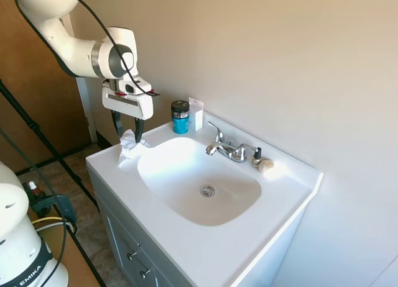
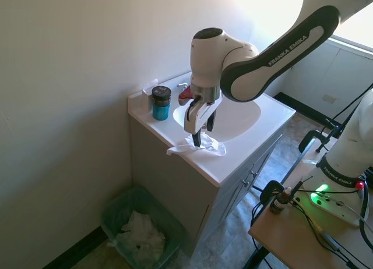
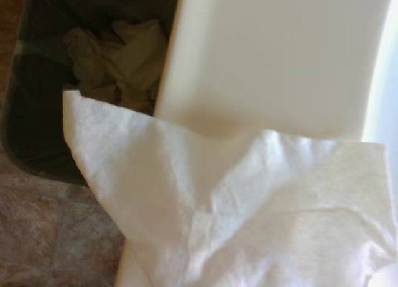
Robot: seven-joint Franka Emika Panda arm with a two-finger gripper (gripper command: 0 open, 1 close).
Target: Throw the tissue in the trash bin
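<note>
Your gripper points straight down over the counter's near-left corner, beside the basin; fingers sit fully open with a wide gap, their tips down in the tissue; they do not pinch it. The tissue lies on the counter at that corner, touching the surface; one flap hangs past the edge in the second exterior view; in the wrist view it fills the lower frame, with the counter edge behind it. The bin stands on the floor below that side of the vanity, against the wall; it already holds crumpled white paper. Behind the gripper a blue jar with a black lid stands near the wall; the faucet is further along, a beige lump just beside it.
</note>
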